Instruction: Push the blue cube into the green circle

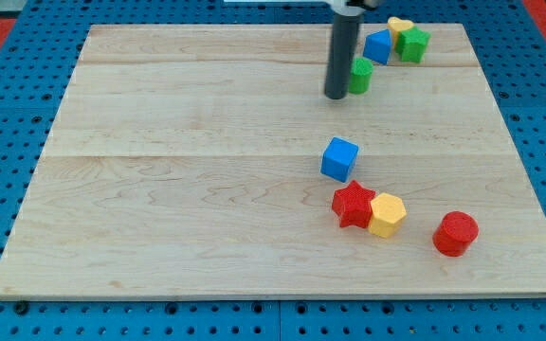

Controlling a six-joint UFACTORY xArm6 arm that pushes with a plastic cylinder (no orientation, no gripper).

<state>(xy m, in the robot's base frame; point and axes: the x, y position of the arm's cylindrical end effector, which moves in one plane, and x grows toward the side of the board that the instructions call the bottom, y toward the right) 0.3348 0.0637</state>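
Since my tip (pixel 336 96), a bare rod without fingers, touches the green circle (pixel 360 75), well above the blue cube (pixel 339 158), it may knock the circle away

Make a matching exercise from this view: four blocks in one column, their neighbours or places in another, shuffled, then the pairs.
Column one:
1. blue cube
2. red star
3. red cylinder
4. green cylinder

Column two:
A. touches the yellow hexagon
B. right beside my tip
C. alone, nearest the view's bottom right
D. near the board's middle, just above the red star

Pairs: 1-D, 2-A, 3-C, 4-B
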